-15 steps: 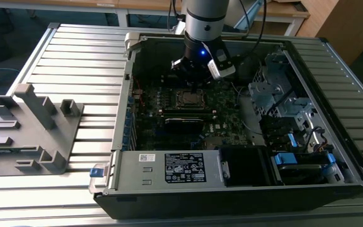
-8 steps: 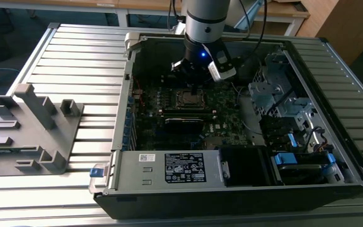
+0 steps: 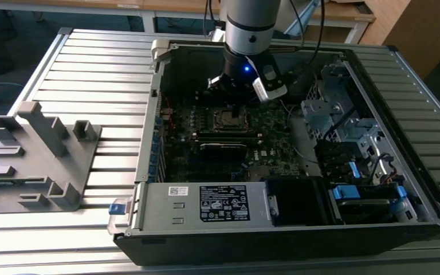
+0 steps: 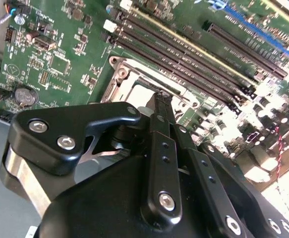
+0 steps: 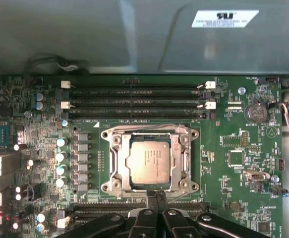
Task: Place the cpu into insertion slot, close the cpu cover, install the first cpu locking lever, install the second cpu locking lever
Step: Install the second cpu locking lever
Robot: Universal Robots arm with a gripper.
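Observation:
The cpu [image 5: 149, 161], a grey metal square, lies flat in the socket on the green motherboard [image 5: 233, 144]. The shiny silver cpu cover [image 5: 119, 166] lies down around it, its window showing the chip's top. A thin wire locking lever [image 5: 149, 127] runs along one socket edge and another [image 5: 190, 161] along the opposite side. My gripper [image 5: 155, 197] is shut, its black fingers pressed together with nothing seen between them, the tips right at the socket's edge opposite the first lever. In the second wrist view the fingertips [image 4: 160, 101] hang just over the socket frame [image 4: 127, 82]. In the exterior view the gripper [image 3: 238, 106] stands above the socket [image 3: 231, 118].
Memory slots [image 5: 134, 101] run beside the socket, and capacitors [image 5: 61, 156] stand on another side. The open computer case [image 3: 151, 143] rests on a slatted metal table [image 3: 90, 69], with its power supply [image 3: 204, 203] at the front and drive cages [image 3: 334, 114] toward the exterior view's right. A grey fixture [image 3: 36, 154] sits toward the exterior view's left.

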